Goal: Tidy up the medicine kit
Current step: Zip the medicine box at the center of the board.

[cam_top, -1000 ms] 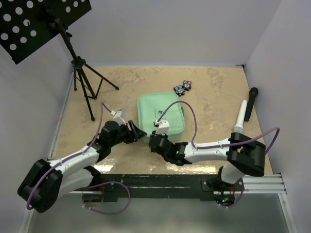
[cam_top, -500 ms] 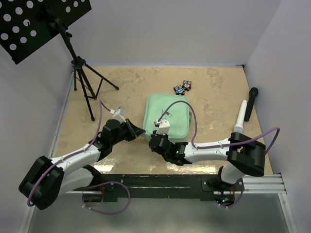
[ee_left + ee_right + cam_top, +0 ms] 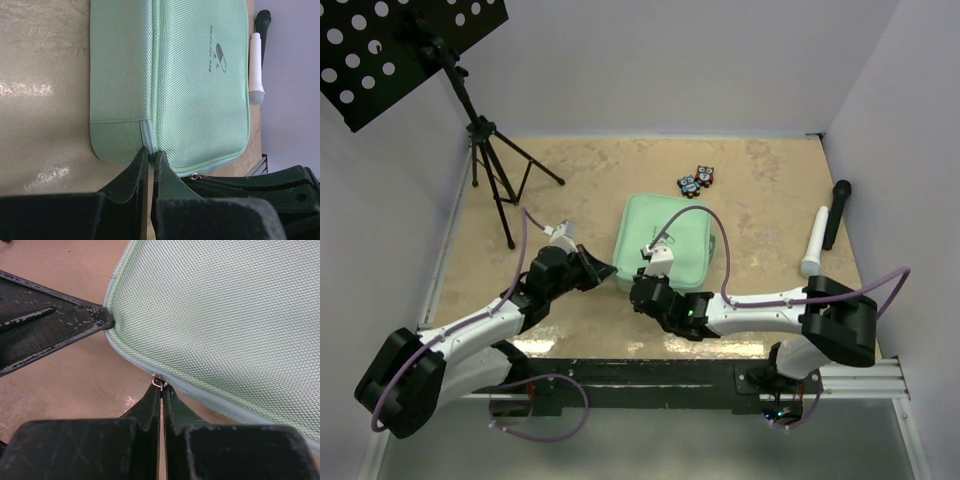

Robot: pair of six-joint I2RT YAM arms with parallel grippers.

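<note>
The medicine kit (image 3: 668, 240) is a mint-green zip case lying closed in the middle of the table, its pill mark (image 3: 218, 55) facing up. My left gripper (image 3: 613, 271) is at its near left corner. In the left wrist view this gripper (image 3: 150, 152) is shut on the kit's side band (image 3: 148, 131). My right gripper (image 3: 642, 288) is at the kit's near edge, just right of that corner. In the right wrist view it (image 3: 161, 388) is shut on the small metal zipper pull (image 3: 159, 383), which also shows in the left wrist view (image 3: 195, 176).
Two small colourful packets (image 3: 697, 180) lie behind the kit. A white tube (image 3: 814, 240) and a black stick (image 3: 837, 212) lie at the right. A tripod (image 3: 495, 175) with a perforated black board (image 3: 400, 50) stands at the back left.
The left gripper has closed on the kit's corner. The kit has shifted right and turned a little. The right arm's elbow has dropped lower, its gripper staying shut at the zipper.
</note>
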